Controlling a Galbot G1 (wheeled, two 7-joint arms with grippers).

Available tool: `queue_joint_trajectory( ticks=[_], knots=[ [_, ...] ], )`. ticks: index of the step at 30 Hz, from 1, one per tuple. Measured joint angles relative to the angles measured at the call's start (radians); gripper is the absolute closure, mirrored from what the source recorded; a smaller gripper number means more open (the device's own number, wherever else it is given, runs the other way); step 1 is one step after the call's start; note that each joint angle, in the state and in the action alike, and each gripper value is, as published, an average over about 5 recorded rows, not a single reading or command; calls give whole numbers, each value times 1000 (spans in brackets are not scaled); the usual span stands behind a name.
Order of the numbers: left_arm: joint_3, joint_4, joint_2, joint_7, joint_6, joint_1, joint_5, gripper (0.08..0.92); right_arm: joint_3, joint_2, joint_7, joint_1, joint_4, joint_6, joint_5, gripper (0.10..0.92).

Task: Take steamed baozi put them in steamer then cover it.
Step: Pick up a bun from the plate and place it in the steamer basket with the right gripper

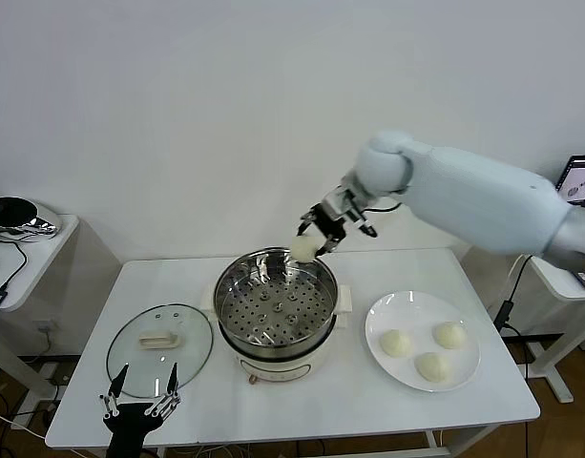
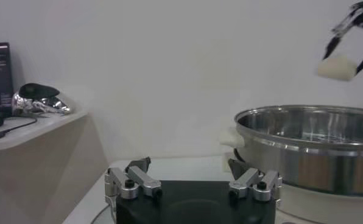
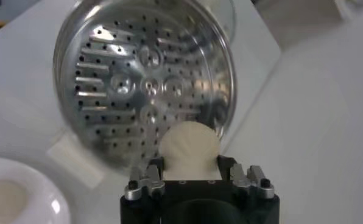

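Note:
The steamer (image 1: 275,349) stands at the table's middle, its perforated tray (image 1: 273,310) bare. My right gripper (image 1: 310,245) hangs over the steamer's far rim, shut on one steamed baozi (image 1: 302,250). The right wrist view has that baozi (image 3: 189,145) between the right gripper's (image 3: 190,163) fingers, above the tray's (image 3: 139,85) edge. Three more baozi (image 1: 431,366) lie on a white plate (image 1: 392,310) to the right. The glass cover (image 1: 139,348) lies flat left of the steamer. My left gripper (image 1: 146,374) waits open by the cover's near edge, holding nothing.
A low side table (image 1: 30,253) with a shiny dark object (image 1: 20,218) stands to the left. Another stand with a screen (image 1: 580,181) is at the right. The left wrist view shows the steamer's wall (image 2: 309,158) close ahead of the left gripper (image 2: 190,164).

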Motion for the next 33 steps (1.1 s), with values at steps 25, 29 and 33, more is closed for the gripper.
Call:
queue_joint_trajectory(
  ticks=[25, 29, 33],
  knots=[
    [-3, -16, -5, -2, 0, -9, -13, 177, -16, 218, 141, -161, -262, 334, -436, 358],
    [0, -19, -5, -3, 0, -7, -11, 177, -9, 219, 152, -165, -271, 344, -461, 248],
    [0, -23, -5, -4, 1, -6, -10, 177, -16, 197, 135, -132, -242, 304, -411, 206]
  ],
)
